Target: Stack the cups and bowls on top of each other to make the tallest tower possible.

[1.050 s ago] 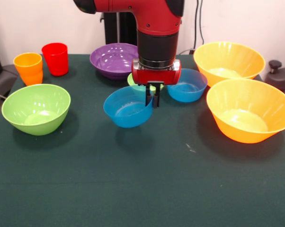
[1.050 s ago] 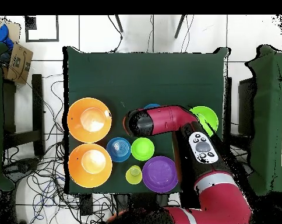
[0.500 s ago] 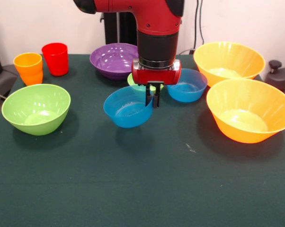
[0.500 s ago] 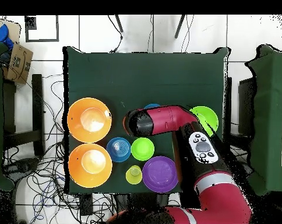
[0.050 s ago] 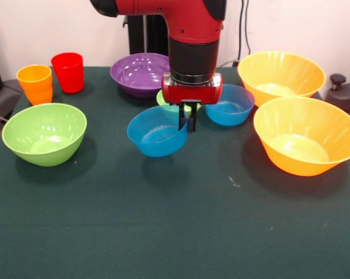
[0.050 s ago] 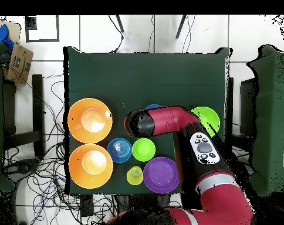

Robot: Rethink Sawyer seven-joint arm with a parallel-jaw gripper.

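Note:
My gripper (image 5: 188, 123) is shut on the right rim of a small blue bowl (image 5: 156, 133), which hangs tilted just above the cloth near the table's middle. In the overhead view only a sliver of that blue bowl (image 6: 153, 107) peeks past the arm. Behind the gripper sit a small green bowl (image 5: 168, 102) and a second small blue bowl (image 5: 230, 106). The purple bowl (image 5: 139, 72) stands further back. An orange cup (image 5: 35, 83) and a red cup (image 5: 68, 72) stand at the back left. The yellow cup (image 6: 134, 175) shows only from overhead. No tower is in view.
Two very large orange bowls (image 5: 281, 72) (image 5: 306, 135) fill the right side. A large green bowl (image 5: 44, 132) sits at the left. The green tablecloth (image 5: 175, 232) stretches across the front. From overhead the arm (image 6: 168, 120) covers part of the large green bowl (image 6: 210, 116).

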